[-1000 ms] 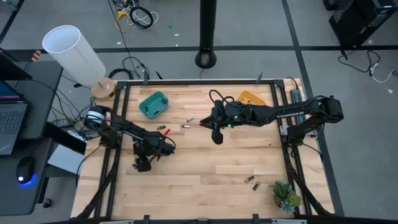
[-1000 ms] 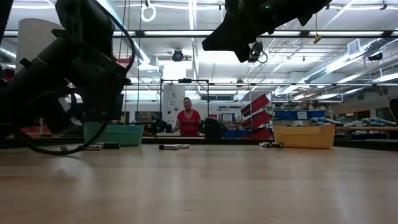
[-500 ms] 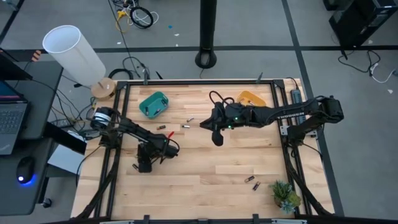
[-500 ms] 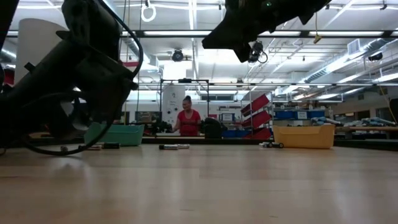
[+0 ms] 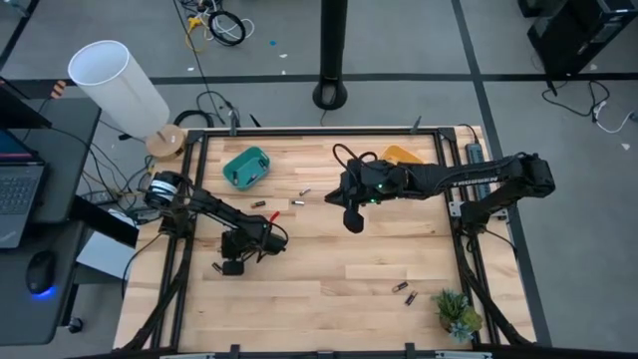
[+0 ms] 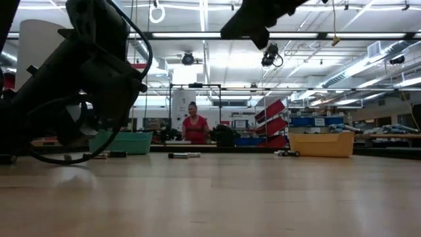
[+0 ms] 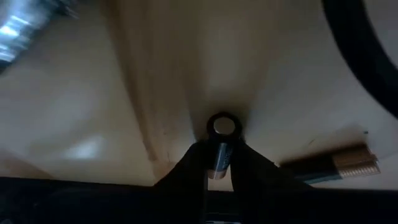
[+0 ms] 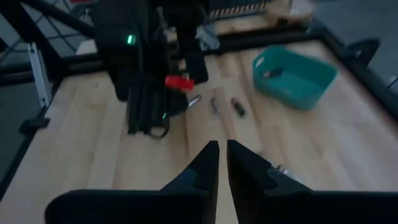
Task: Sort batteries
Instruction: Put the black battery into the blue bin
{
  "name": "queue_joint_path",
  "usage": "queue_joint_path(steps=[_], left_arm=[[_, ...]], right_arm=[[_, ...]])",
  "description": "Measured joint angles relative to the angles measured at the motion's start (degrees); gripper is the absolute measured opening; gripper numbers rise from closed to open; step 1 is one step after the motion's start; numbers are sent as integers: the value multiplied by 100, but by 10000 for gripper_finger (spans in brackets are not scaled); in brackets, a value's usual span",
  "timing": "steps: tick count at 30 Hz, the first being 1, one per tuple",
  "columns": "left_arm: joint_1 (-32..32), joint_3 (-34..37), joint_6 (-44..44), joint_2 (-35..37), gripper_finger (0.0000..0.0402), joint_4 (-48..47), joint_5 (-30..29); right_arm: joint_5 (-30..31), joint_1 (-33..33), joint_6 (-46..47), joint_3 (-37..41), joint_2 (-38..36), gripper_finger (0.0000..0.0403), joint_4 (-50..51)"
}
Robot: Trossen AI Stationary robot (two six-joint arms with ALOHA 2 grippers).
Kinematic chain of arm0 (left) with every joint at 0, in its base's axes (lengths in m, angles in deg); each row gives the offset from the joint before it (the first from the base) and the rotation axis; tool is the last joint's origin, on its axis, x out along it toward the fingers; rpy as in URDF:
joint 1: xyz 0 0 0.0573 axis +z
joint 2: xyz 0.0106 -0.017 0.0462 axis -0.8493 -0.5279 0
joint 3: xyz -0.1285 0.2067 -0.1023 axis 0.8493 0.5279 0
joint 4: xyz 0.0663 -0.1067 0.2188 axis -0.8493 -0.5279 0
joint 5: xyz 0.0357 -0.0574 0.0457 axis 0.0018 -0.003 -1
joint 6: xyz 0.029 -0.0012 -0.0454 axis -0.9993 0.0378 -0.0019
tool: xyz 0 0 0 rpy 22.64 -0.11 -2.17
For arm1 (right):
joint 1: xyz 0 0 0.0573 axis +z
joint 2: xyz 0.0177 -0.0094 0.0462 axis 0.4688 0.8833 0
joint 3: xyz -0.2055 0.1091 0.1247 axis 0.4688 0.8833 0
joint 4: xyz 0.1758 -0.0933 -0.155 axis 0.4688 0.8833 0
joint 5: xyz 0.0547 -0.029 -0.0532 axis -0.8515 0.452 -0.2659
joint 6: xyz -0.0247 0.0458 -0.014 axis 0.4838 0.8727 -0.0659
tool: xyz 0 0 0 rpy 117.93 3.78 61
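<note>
My left gripper (image 5: 231, 265) is low over the table's near left part, shut on a small battery (image 7: 221, 127) that shows end-on between its fingers. A dark-and-copper battery (image 7: 329, 165) lies on the wood beside it. My right gripper (image 5: 352, 221) hangs high over the table's middle; its fingers (image 8: 222, 162) are slightly open with nothing seen between them. More batteries lie loose on the table: two (image 5: 299, 202) near the middle and two (image 5: 405, 293) near the front right. The teal bin (image 5: 246, 167) and the orange bin (image 5: 402, 157) stand at the back. My left gripper pinches the battery's body (image 7: 216, 160) between its two fingertips. The fingers slant steeply down, and the battery's round end (image 7: 222, 126) faces up toward my wrist camera. Whether its other end touches the wood, I cannot tell.
A small potted plant (image 5: 457, 314) stands at the front right corner. A dark frame (image 5: 199, 140) runs round the table. One battery (image 5: 261, 203) lies on the wood below the teal bin. A person (image 6: 195, 128) stands far off in the room behind.
My left gripper has tipped and sunk slightly over the near left part of the table, and its fingers have closed. My right gripper has risen over the table's middle, staying slightly open.
</note>
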Motion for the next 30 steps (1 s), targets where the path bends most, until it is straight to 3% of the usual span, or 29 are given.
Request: queue_joint_path(steps=[8,18,24,30], left_arm=[[9,-202,283,208,54,97,-513],[30,-216,1167,1127,54,352,-933],[26,-214,1971,1943,54,404,-1235],[14,-214,2889,3050,54,1564,-2181]], right_arm=[[36,-107,-34,-347,0,32,16],[43,-105,-78,-350,9,23,254],[41,-105,-59,-350,9,23,280],[37,-128,-82,-350,9,20,279]])
